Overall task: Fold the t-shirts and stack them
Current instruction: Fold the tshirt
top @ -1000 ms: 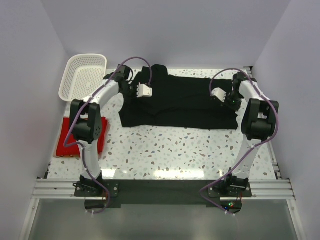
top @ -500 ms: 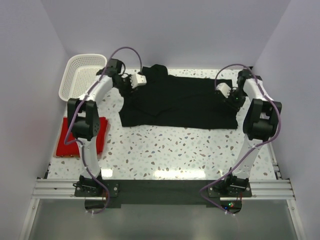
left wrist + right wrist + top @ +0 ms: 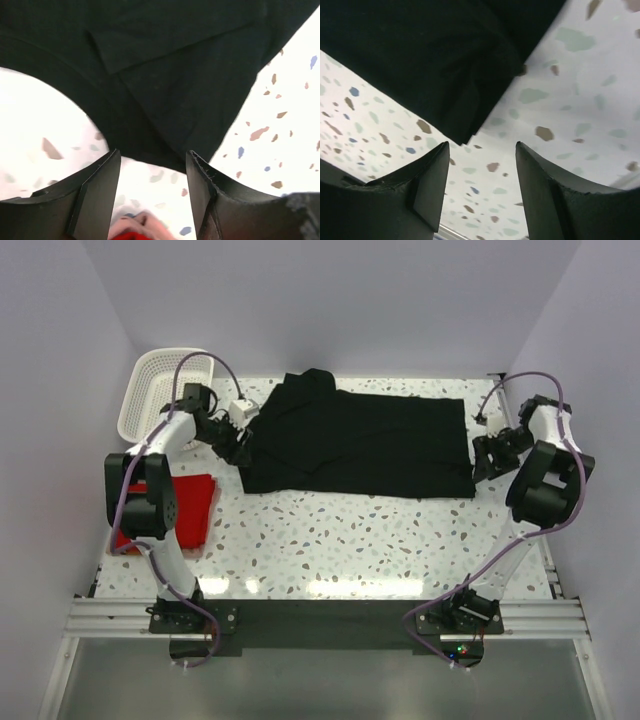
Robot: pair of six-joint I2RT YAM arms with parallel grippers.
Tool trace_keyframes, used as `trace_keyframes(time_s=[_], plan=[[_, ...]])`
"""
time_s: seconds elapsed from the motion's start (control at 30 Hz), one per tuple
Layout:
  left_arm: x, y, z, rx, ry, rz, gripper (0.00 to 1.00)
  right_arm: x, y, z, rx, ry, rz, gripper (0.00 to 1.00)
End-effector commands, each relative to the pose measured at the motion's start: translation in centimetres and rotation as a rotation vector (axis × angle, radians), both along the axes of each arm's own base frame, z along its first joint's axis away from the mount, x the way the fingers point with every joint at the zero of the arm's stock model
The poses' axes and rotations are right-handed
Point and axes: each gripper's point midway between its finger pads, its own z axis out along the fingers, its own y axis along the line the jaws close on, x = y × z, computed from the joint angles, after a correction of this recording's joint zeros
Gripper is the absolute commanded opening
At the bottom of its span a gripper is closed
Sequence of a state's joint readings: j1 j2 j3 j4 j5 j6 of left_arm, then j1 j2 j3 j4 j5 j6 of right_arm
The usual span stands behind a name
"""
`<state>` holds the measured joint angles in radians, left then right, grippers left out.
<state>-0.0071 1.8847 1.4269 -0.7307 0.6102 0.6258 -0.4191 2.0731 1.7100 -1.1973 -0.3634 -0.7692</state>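
While black t-shirt (image 3: 360, 445) lies flat | left tool (image 3: 152, 159), right tool (image 3: 482, 150) both apart | basket (image 3: 148, 392) far-left

The black t-shirt (image 3: 360, 445) lies flat across the far half of the table (image 3: 330, 540) as a wide, roughly rectangular band running left to right. Its near hem is straight, and a rumpled bump sticks out at its far-left corner. Overlapping layers show at its left end. The bright red t-shirt (image 3: 195, 508) lies folded flat by the table's left edge, well apart from the black one.
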Motion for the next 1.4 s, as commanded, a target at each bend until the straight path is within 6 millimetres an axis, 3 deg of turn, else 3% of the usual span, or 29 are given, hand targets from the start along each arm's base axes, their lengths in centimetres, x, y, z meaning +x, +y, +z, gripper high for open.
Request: trace_keyframes(time_s=[0.0, 0.2, 0.5, 0.73, 0.9, 0.97, 1.13, 1.2, 1.23, 1.37], plan=[[-0.4, -0.9, 0.1, -0.074, 0.04, 0.051, 0.6, -0.3, 2.3, -0.8, 0.094, 0.044, -0.083, 0.6], [-0.8, -0.8, -1.6, -0.072, 0.089, 0.059, 0.63, -0.8, 2.7, -3.1, 0.126, 0.098, -0.107, 0.63], [-2.1, -1.2, -3.6, -0.091, 0.172, 0.063, 0.64, -2.0, 3.9, -3.5, 0.183, 0.128, -0.099, 0.59], [-4.5, -2.0, -4.9, -0.13, 0.276, 0.026, 0.57, -1.8, 3.7, -4.1, 0.173, 0.125, -0.101, 0.37], [-5.7, -2.1, -4.0, -0.14, 0.246, -0.022, 0.65, -1.4, 3.6, -4.0, 0.169, 0.114, -0.107, 0.29], [-5.7, -2.0, -3.9, -0.135, 0.237, -0.019, 0.6, -1.3, 3.6, -4.0, 0.17, 0.112, -0.106, 0.22], [-3.3, -2.0, -2.9, -0.132, 0.201, -0.003, 0.25, -0.9, 3.3, -4.0, 0.157, 0.106, -0.11, 0.0], [-2.5, -1.9, -3.0, -0.126, 0.206, 0.002, 0.17, -0.7, 2.9, -4.0, 0.142, 0.101, -0.115, 0.0], [-1.1, -1.7, -2.1, -0.116, 0.172, 0.013, 0.1, -0.5, 2.8, -3.9, 0.137, 0.095, -0.114, 0.0], [1.4, -1.2, -2.0, -0.09, 0.155, 0.054, 0.06, -0.2, 2.3, -3.8, 0.114, 0.086, -0.115, 0.0]])
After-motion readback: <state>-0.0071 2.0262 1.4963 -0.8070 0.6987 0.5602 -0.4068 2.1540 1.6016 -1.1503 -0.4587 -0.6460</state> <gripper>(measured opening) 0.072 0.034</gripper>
